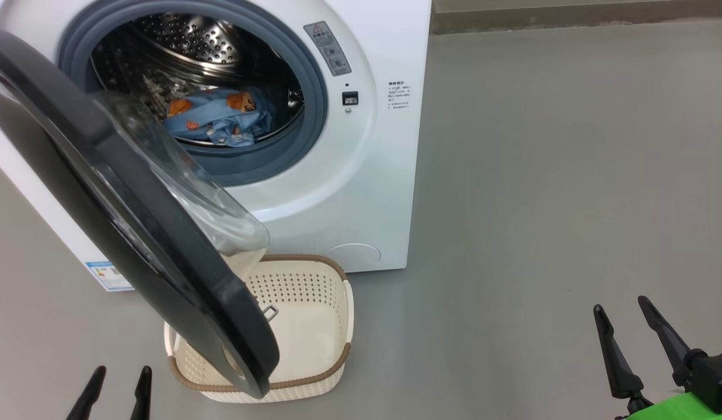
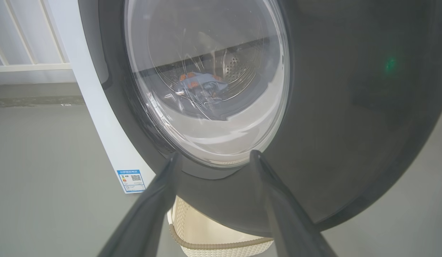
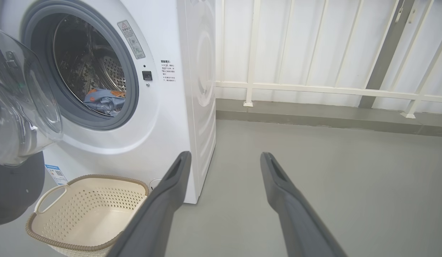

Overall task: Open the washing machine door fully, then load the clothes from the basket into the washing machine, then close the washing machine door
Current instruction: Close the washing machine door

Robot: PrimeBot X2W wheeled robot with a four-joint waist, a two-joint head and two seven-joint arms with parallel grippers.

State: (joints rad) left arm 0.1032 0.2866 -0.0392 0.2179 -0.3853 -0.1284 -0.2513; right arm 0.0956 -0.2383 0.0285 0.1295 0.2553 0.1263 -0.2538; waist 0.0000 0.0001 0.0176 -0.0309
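Clothes point(image 1: 220, 116) loaded, basket point(image 1: 296, 286) empty; I judged closing was next. My left gripper point(image 1: 123, 373) and right gripper point(image 1: 620, 306) gaped wide; the door point(image 1: 133, 233) on the left needed pushing.

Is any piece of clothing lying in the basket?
No, the basket holds nothing in the right wrist view, and the clothes lie inside the drum.

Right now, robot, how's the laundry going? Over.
Both open, empty: left gripper, right gripper. Blue clothes inside washing machine, basket empty. To do: washing machine door open above the basket, not yet closed.
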